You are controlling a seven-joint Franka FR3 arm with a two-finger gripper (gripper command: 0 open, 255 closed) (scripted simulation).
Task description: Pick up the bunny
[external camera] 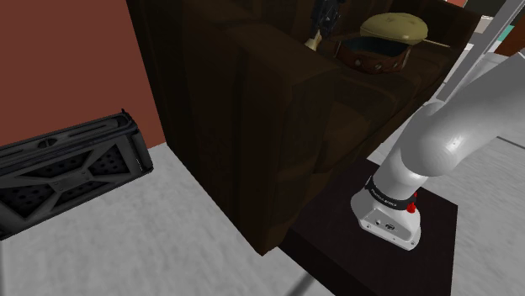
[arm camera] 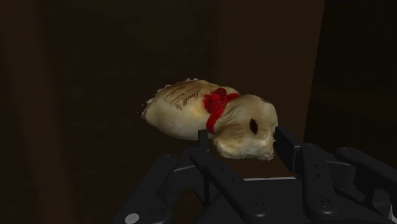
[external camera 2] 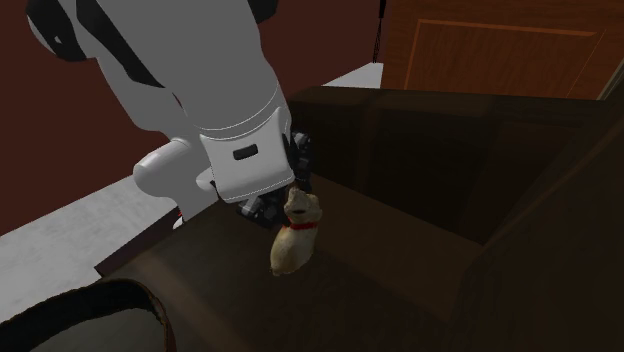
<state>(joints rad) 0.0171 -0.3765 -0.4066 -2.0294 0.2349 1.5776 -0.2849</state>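
Observation:
The bunny [arm camera: 191, 114] is a cream figure with a red ribbon round its neck and faint printed lettering on its body. It lies on its side on the seat of a dark brown sofa [external camera 2: 450, 200]; in the second exterior view the bunny [external camera 2: 295, 240] is just below the white arm's hand. My black gripper [arm camera: 245, 143] has the bunny's head between its fingers [arm camera: 286, 146], which are not yet closed on it. The gripper [external camera 2: 298, 185] comes down onto the head from above. In the shoulder view the bunny [external camera: 314, 38] peeks over the sofa arm, under the gripper [external camera: 326, 13].
A round brown studded ring with a tan cushion on top [external camera: 391, 29] lies further along the sofa. A black ribbed crate [external camera: 67, 168] stands on the grey floor at the shoulder view's left. The sofa's back and arm wall in the seat. A brown door [external camera 2: 500, 50] stands behind.

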